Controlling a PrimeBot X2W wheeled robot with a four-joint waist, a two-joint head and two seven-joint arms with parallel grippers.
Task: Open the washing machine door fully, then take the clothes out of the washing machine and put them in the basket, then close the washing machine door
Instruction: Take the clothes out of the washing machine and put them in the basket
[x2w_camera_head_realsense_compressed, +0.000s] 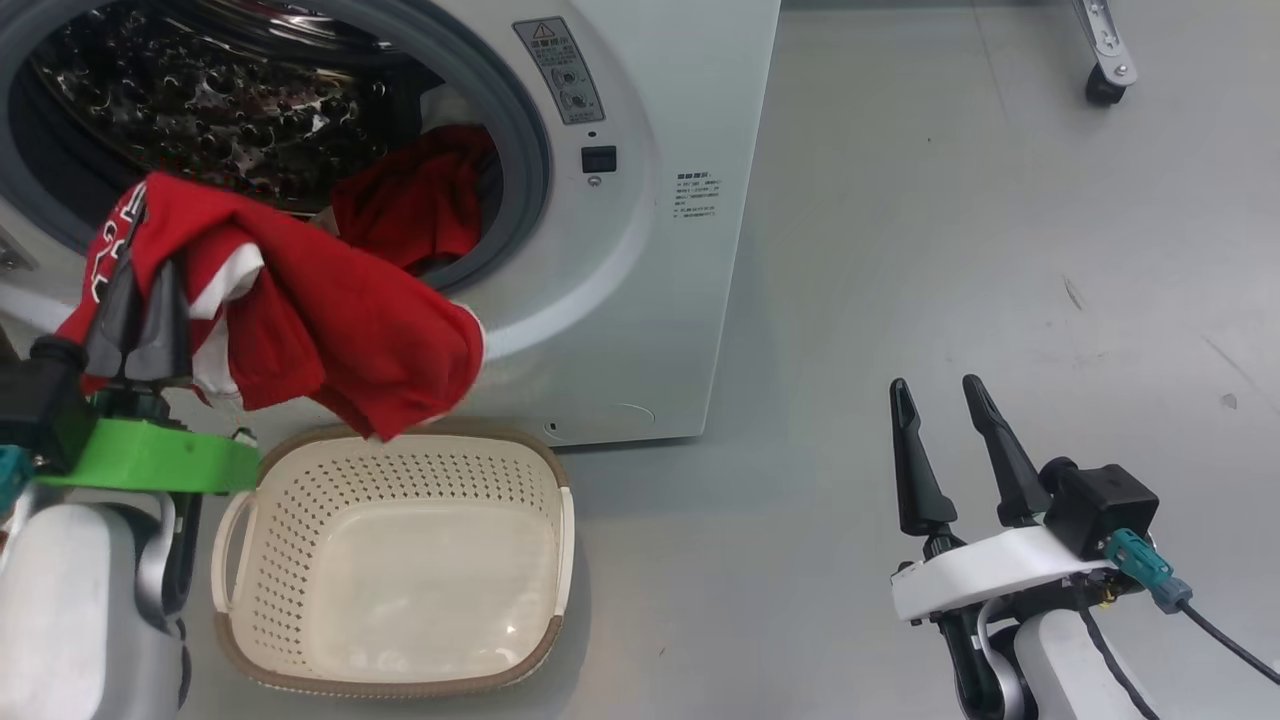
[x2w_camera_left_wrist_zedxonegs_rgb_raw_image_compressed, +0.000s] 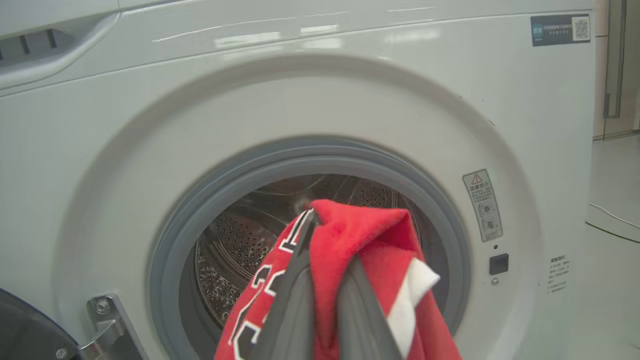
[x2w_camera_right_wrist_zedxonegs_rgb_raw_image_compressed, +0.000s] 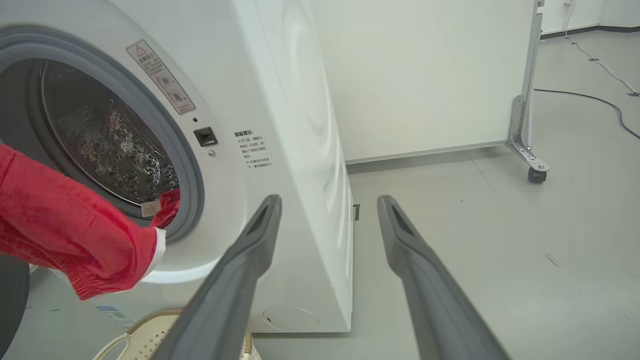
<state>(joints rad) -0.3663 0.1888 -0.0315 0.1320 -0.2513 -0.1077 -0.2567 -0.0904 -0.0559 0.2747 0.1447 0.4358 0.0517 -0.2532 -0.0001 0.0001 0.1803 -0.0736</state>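
Warning-triangle label (x2w_camera_left_wrist_zedxonegs_rgb_raw_image_compressed: 483, 205) seen on washing machine (x2w_camera_left_wrist_zedxonegs_rgb_raw_image_compressed: 350, 100) front, characters illegible. Small text block (x2w_camera_left_wrist_zedxonegs_rgb_raw_image_compressed: 557, 274) printed below, unreadable. QR-code sticker (x2w_camera_left_wrist_zedxonegs_rgb_raw_image_compressed: 560, 30) placed at top corner. White lettering (x2w_camera_left_wrist_zedxonegs_rgb_raw_image_compressed: 255, 295) on red garment (x2w_camera_left_wrist_zedxonegs_rgb_raw_image_compressed: 350, 240) undeciphered.

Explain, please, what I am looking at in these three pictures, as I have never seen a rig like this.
This is a wheeled robot with two arms. The head view looks down from its head. Each wrist view looks along that arm's own jaws. The left gripper has its jaws shut on a bright red fabric garment with white lettering, held up in front of the big white front-loading washing machine. A cream perforated plastic basket stands on the grey floor beneath it. Another red garment lies in the drum. The right gripper hangs aside, jaws open, holding nothing.
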